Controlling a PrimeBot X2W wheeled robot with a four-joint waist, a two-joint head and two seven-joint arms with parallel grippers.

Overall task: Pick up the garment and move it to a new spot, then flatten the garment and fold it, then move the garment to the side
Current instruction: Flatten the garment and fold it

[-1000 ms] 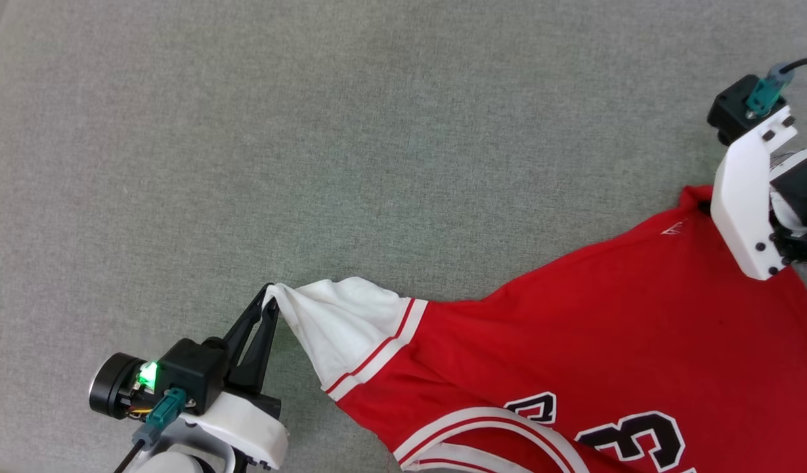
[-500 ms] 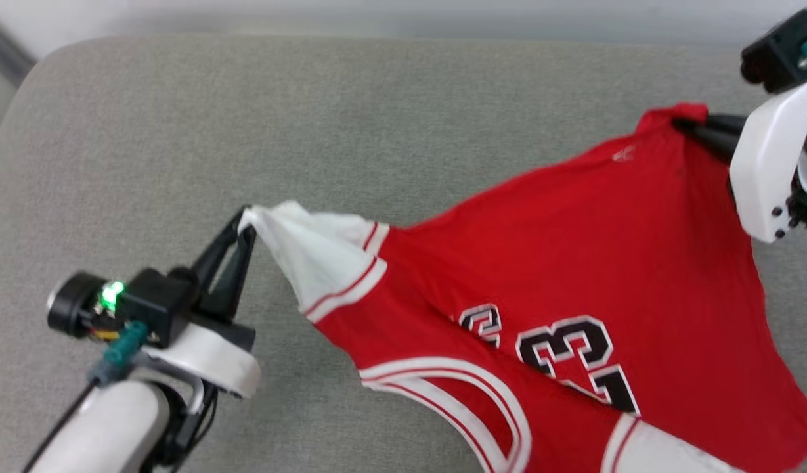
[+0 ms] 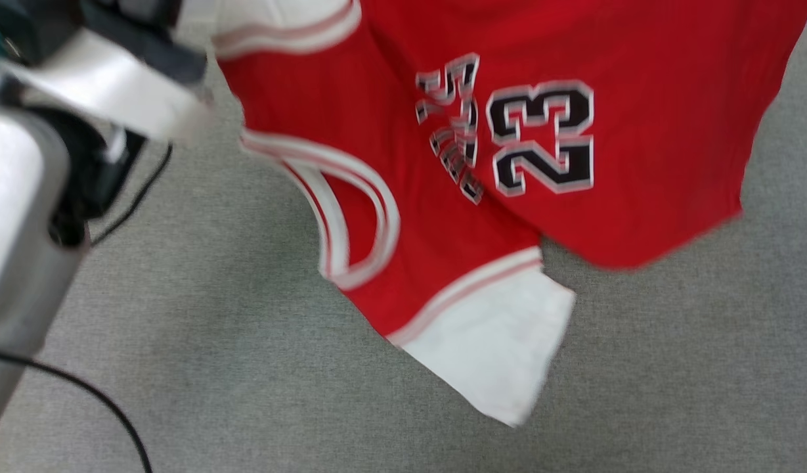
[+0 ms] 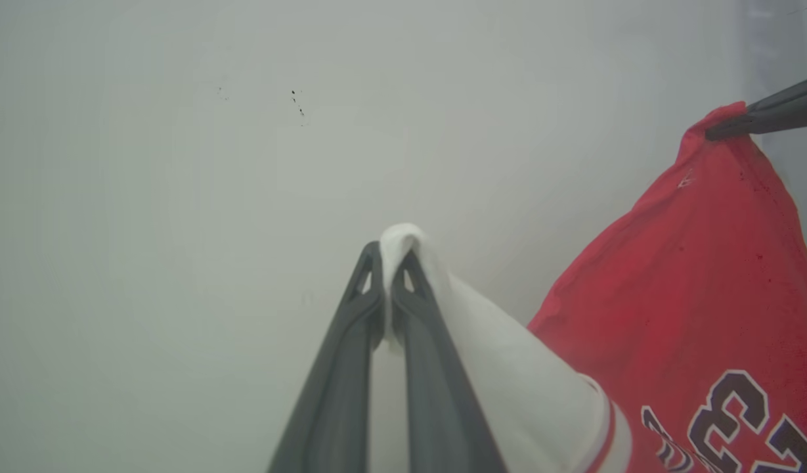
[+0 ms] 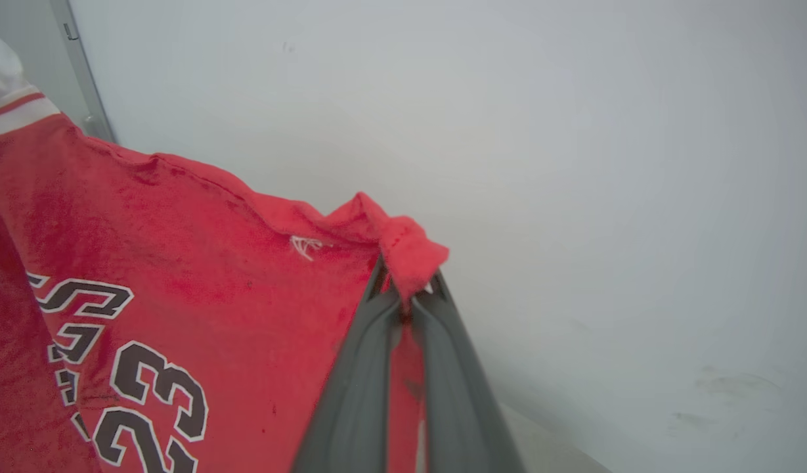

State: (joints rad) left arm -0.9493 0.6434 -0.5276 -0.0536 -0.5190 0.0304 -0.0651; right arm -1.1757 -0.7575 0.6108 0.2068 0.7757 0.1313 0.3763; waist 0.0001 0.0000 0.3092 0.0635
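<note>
Red T-shirt is now lifting off the grey surface, left hand clamping sleeve, right hand clamping hem corner; relocating is starting.

The left claw is dark grey, forearm silvery

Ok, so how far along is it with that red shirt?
Done: the pick-up. The left fingers pinch a white sleeve tip and the right fingers a corner of the red soft-fabric T-shirt with white short sleeves, which hangs between them over the grey fabric surface. In hand: carrying it to a new spot. Left: laying it flat, folding, moving it aside.
</note>
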